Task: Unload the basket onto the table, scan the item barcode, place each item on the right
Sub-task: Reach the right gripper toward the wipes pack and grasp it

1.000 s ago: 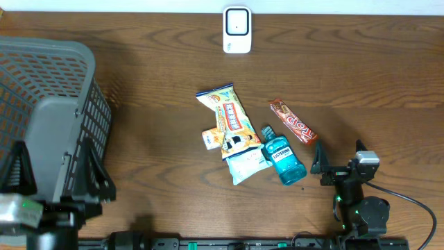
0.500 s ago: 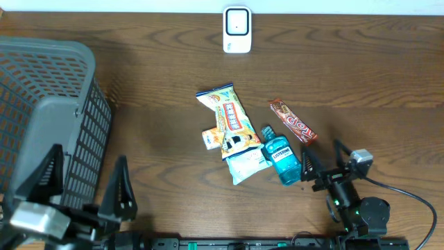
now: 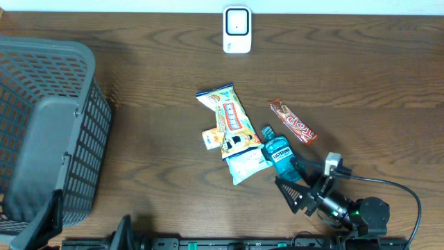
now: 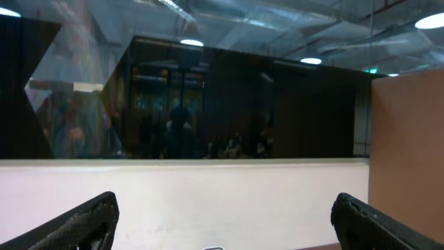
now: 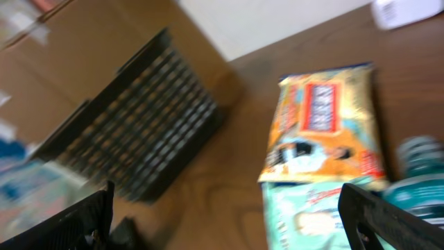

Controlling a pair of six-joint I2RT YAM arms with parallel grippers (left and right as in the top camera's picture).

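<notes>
Since the right gripper (image 3: 288, 172) swung, jaws spread, toward the mouthwash bottle (image 3: 280, 158) lying mid-table beside snack packets (image 3: 229, 121), pickup looks next; left gripper (image 4: 222, 226) spread, empty, withdrawn; scanner (image 3: 236, 29) well apart.

Open table (image 3: 159, 139) between basket (image 3: 90, 139) and snack packets (image 3: 232, 121); the right hand (image 3: 296, 179) partly covers the mouthwash bottle.

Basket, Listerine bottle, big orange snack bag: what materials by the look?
Basket: grey moulded plastic, matte; open lattice walls. Listerine bottle: probably clear plastic, teal liquid showing through. Snack bag: printed film, likely plastic; slight sheen, creased edges.
</notes>
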